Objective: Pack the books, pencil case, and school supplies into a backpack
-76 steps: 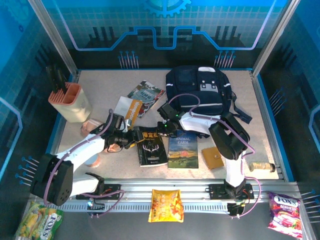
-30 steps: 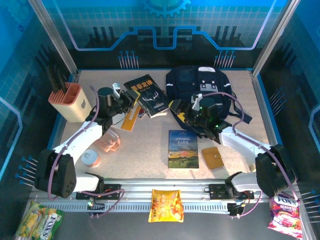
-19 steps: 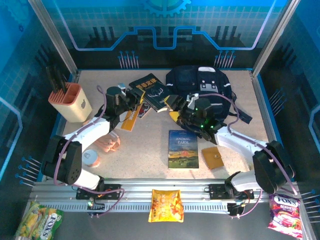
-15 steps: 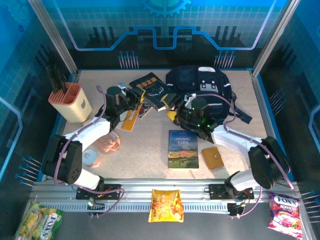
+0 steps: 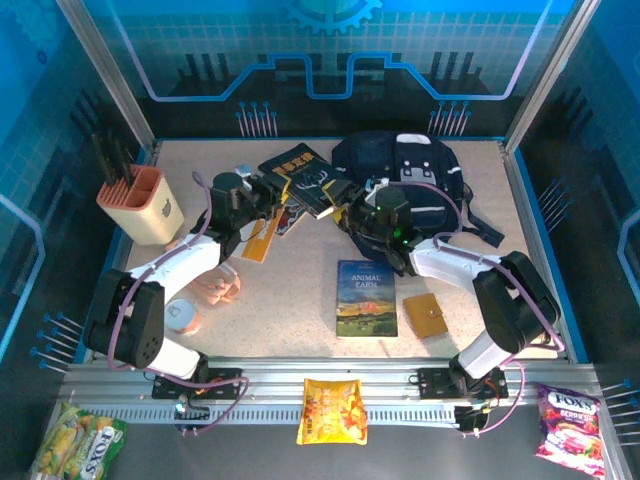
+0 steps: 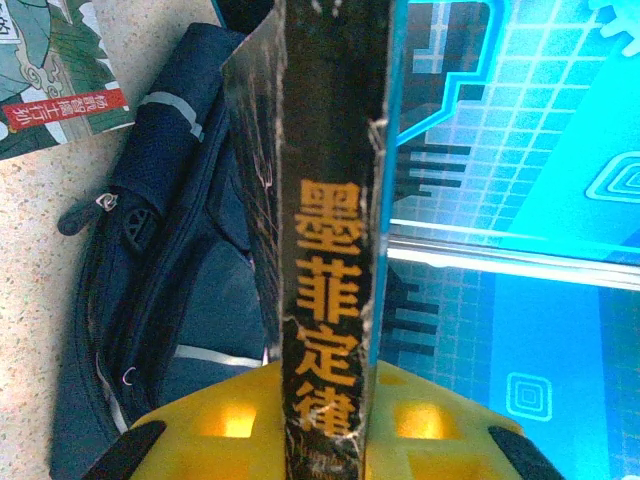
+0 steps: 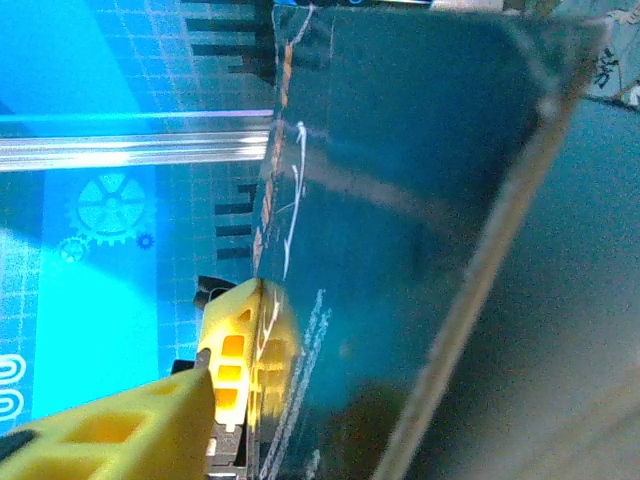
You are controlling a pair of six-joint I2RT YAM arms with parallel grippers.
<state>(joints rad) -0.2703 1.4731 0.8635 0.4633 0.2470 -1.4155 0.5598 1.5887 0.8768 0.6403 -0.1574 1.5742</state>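
Note:
My left gripper (image 5: 264, 190) is shut on the black book (image 5: 303, 176) and holds it off the table left of the navy backpack (image 5: 402, 176). In the left wrist view the book's spine (image 6: 325, 300) stands between the yellow fingers (image 6: 225, 420), with the backpack (image 6: 170, 290) behind it. My right gripper (image 5: 345, 197) is at the book's right edge. One yellow finger (image 7: 232, 350) lies against the glossy cover (image 7: 400, 220); the other is in view, clear of it. "Animal Farm" (image 5: 366, 297) and a tan square piece (image 5: 424, 315) lie on the table. The green-and-white book (image 6: 50, 70) lies beneath. The pencil case is out of view.
A peach holder with black tools (image 5: 140, 205) stands at the left. An orange booklet (image 5: 262, 235) and pink items (image 5: 215, 290) lie near the left arm. Snack bags lie by the front rail: yellow (image 5: 334, 410), pink (image 5: 567, 415) and green-yellow (image 5: 75, 445).
The left gripper lifted the black book off the table and carried it back toward the backpack. The right gripper swung left to the book's edge, its jaws narrowing around it.

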